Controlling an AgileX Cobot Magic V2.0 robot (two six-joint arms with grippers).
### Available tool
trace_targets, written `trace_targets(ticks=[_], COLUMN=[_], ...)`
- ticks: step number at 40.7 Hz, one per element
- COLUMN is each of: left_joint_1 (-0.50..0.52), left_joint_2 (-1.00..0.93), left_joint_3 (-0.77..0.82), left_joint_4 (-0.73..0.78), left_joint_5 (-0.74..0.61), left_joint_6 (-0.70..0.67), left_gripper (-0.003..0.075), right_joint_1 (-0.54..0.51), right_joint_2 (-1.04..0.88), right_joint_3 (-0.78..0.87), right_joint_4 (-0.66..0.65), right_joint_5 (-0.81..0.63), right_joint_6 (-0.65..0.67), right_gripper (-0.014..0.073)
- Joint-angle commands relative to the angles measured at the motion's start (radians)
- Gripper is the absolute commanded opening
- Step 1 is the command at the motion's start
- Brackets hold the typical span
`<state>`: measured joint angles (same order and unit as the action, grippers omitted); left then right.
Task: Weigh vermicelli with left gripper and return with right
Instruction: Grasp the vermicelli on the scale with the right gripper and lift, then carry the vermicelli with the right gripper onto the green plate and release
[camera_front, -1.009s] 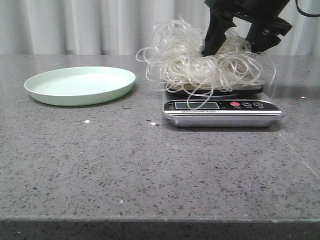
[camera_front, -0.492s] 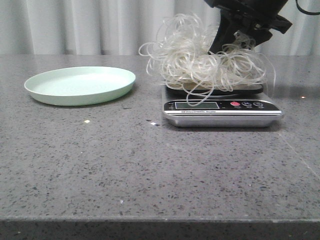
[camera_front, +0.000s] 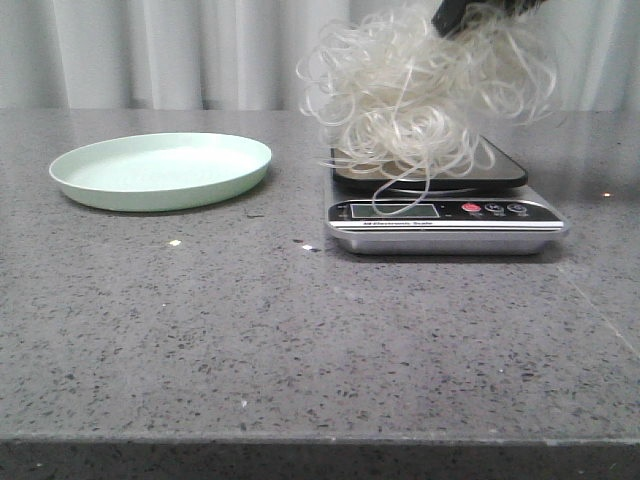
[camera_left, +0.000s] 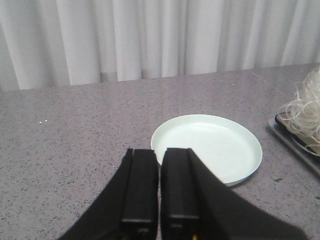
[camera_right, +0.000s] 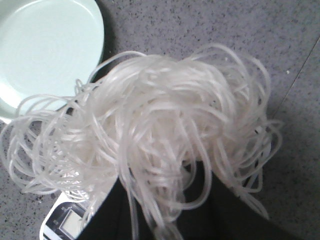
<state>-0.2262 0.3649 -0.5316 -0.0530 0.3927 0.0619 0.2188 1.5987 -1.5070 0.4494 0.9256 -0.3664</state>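
The vermicelli (camera_front: 420, 85), a fluffy tangle of whitish strands, hangs above the scale (camera_front: 445, 205), with a few loops trailing onto its black platform. My right gripper (camera_front: 462, 10) is shut on the tangle's top at the upper edge of the front view; in the right wrist view the vermicelli (camera_right: 150, 125) covers its jaws (camera_right: 165, 210). My left gripper (camera_left: 160, 160) is shut and empty, held over the table near the pale green plate (camera_left: 207, 147). That plate (camera_front: 160, 170) sits empty at the left in the front view.
The scale's display and red button (camera_front: 471, 208) face the front. A grey speckled table (camera_front: 300, 340) spreads toward the front edge. White curtains (camera_front: 150, 50) hang behind. Small crumbs (camera_front: 174, 242) lie on the table between plate and scale.
My right gripper has closed on the vermicelli and risen, lifting the tangle off the scale platform; only trailing loops still reach it. The plate and scale have not moved.
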Motion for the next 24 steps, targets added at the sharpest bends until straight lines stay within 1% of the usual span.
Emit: trace_targets(ticks=[1, 7, 10, 17, 24], left_joint_1=[0.003, 0.003, 0.003, 0.003, 0.003], left_joint_2=[0.009, 0.009, 0.009, 0.009, 0.009], left_joint_3=[-0.027, -0.027, -0.027, -0.027, -0.027], left_joint_4=[-0.001, -0.001, -0.001, -0.001, -0.001], left_joint_5=[-0.082, -0.082, -0.082, -0.085, -0.085], left_joint_6=[-0.011, -0.011, -0.011, -0.011, -0.011], left_gripper=[0.0136, 0.0136, 0.0136, 0.0136, 0.0136], right_joint_1=[-0.002, 0.002, 0.023, 0.125, 0.216], right_joint_2=[-0.071, -0.069, -0.058, 0.016, 0.138], right_joint_3=[-0.064, -0.177, -0.248, -0.434, -0.563], right_joint_4=[0.048, 0.112, 0.135, 0.136, 0.136], right_joint_5=[-0.055, -0.038, -0.041, -0.042, -0.043], right_joint_6=[-0.010, -0.010, -0.011, -0.019, -0.019], right_gripper=[0.0158, 0.0158, 0.0158, 0.0151, 0.0151])
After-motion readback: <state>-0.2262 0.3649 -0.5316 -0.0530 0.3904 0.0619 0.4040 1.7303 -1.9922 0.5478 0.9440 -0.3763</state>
